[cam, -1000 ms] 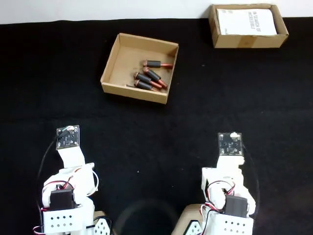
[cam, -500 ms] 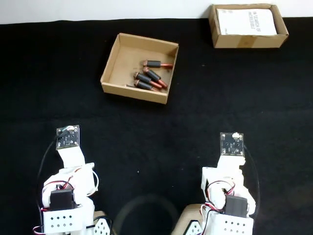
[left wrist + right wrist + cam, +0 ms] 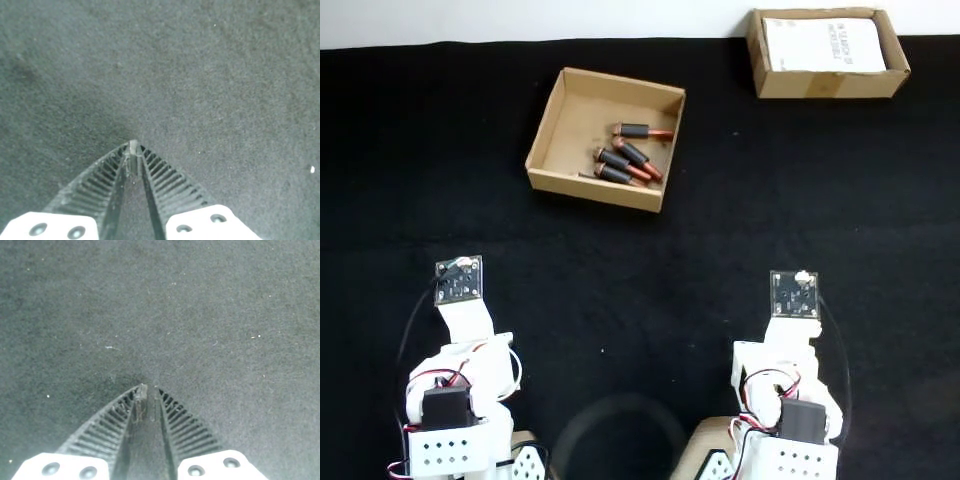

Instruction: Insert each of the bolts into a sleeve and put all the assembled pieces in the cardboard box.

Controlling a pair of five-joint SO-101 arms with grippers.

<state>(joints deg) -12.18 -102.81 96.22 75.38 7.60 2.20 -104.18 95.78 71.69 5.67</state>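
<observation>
Bolts (image 3: 628, 155) in cardboard box (image 3: 572, 120); second box (image 3: 820, 84) beyond

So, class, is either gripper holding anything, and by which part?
Nothing is held: the left gripper and right gripper are both shut, empty, over the black table.

A black cloth (image 3: 620, 260) covers the table. At one o'clock in the high view, a small carton (image 3: 825, 83) sits at the cloth's far edge, holding a white printed sheet (image 3: 825, 43).
</observation>
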